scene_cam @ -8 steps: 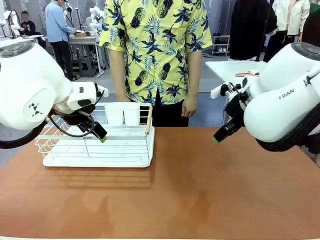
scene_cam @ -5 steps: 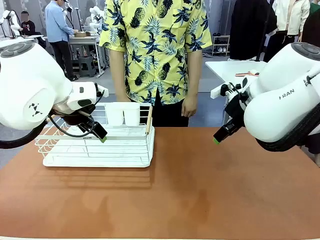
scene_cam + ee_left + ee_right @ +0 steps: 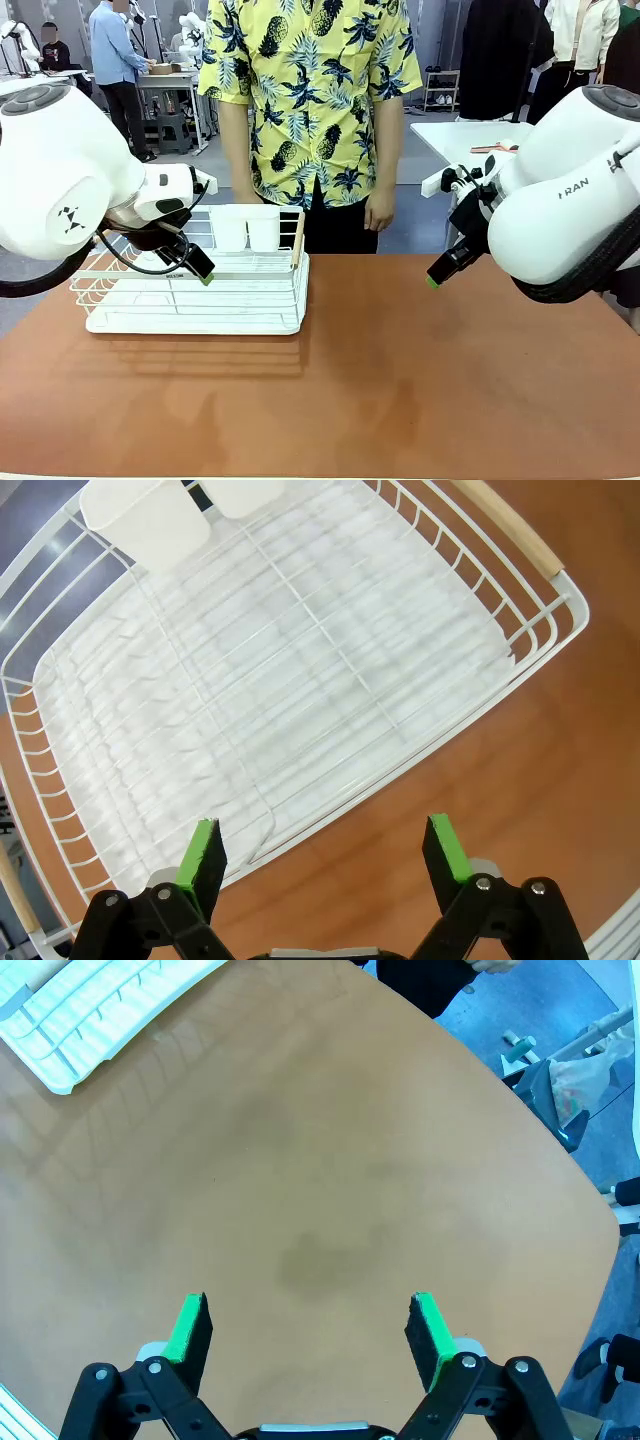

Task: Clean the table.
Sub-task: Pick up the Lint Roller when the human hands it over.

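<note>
Table (image 3: pixel 400 380) bears rack (image 3: pixel 190 297), maybe cups (image 3: pixel 247 228); wrist views: left tool (image 3: pixel 322 845), right tool (image 3: pixel 310 1318) spread.

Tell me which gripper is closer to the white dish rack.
Left. The left gripper hovers open right above the dish rack, over its edge; the right gripper hangs open over the table, well off to the rack's right.

A white side table (image 3: pixel 462 136), grey floor (image 3: pixel 420 222), perhaps workbenches (image 3: pixel 170 82) behind.
</note>
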{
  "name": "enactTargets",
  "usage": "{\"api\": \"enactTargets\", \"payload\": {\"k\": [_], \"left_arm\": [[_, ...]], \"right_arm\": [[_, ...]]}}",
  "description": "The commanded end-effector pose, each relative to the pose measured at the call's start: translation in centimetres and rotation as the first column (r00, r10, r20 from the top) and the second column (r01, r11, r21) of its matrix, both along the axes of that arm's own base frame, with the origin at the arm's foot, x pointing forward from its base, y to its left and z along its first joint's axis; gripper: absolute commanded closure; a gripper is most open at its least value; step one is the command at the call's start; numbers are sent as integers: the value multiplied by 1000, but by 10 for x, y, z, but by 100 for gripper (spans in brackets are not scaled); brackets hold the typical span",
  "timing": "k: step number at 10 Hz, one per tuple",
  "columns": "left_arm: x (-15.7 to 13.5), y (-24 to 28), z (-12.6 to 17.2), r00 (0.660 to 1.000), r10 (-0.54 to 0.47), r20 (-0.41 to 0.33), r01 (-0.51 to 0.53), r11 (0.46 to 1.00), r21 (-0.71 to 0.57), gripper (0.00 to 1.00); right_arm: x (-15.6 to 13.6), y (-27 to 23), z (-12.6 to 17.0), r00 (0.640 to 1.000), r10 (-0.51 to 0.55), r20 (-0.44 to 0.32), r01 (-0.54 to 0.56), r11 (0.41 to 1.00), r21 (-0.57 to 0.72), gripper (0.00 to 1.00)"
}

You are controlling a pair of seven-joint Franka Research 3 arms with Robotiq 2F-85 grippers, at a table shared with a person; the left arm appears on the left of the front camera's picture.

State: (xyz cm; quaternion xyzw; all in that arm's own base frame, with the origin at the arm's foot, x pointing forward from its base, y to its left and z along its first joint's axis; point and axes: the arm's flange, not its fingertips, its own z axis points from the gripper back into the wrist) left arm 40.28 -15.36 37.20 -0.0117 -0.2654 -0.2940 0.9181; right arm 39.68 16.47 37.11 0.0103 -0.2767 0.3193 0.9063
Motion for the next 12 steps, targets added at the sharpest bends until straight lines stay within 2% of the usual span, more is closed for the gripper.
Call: {"api": "enactTargets", "payload": {"k": [1,5,6,7,8,9,10,11,12], "left_arm": [[0,1,0,1000,2,0,-2,1000,0,0],[0,0,0,1000,0,0,0,1000,0,0],[-5,6,34,992,-16,-127,-6,986,-166,0],[-10,24,67,975,-60,-215,-9,952,-306,0],[-13,52,95,942,-116,-315,-36,897,-440,0],[-19,81,114,903,-201,-379,-47,832,-553,0],[-26,115,130,865,-306,-397,-72,708,-703,0],[-34,142,136,847,-381,-371,-80,598,-798,0],[-43,168,135,843,-403,-356,-115,511,-852,0]], "right_arm": [[0,0,0,1000,0,0,0,1000,1,0],[0,0,0,1000,0,0,0,1000,0,0],[4,-12,35,997,-44,-55,50,991,120,0],[8,-33,68,984,-50,-169,96,957,273,0],[11,-60,92,968,-61,-243,149,920,362,0],[12,-83,108,953,-51,-300,182,885,428,0],[15,-111,122,912,15,-409,233,803,548,0],[15,-137,130,869,97,-485,281,709,647,0],[14,-163,134,835,145,-531,333,634,698,0]]}}
